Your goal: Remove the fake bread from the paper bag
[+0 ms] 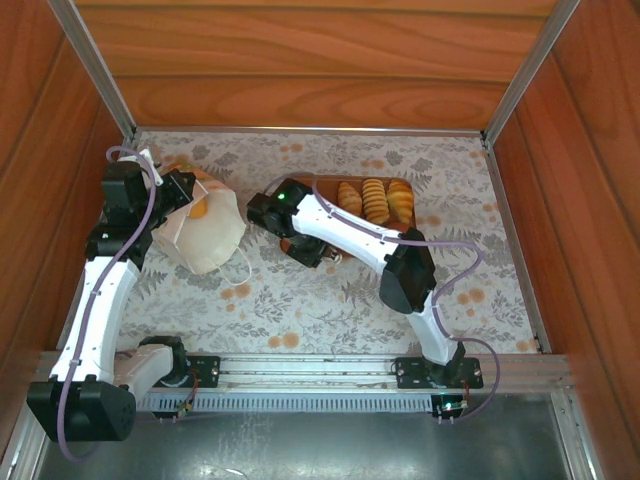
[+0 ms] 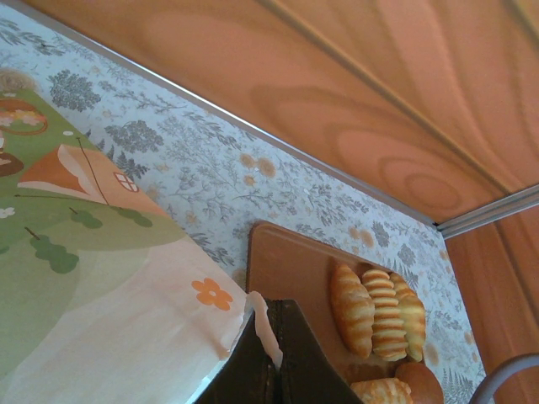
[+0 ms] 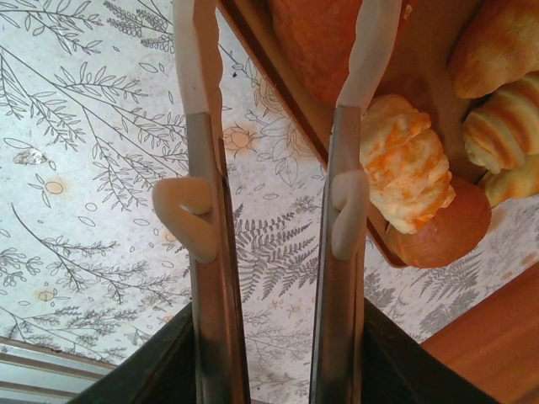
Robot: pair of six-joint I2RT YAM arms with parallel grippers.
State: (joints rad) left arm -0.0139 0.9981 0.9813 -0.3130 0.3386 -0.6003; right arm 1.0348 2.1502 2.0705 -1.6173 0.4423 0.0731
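Jaws of my right gripper [image 3: 282, 34] stand parted over the tray's [image 1: 325, 185] near edge, seemingly clear of the fake bread [image 1: 375, 200] lying there. My left gripper [image 2: 269, 353] is clenched on the paper bag [image 1: 205, 235], far left. I'd lift straight up to avoid nudging rolls off.

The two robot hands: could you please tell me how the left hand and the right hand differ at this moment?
The left hand is shut, pinching the edge of the white printed paper bag; the right hand is open and holds nothing. The left hand sits at the bag; the right hand hangs over the edge of the flat brown rectangular tray, beside golden-brown toy breads. Both are two-fingered.
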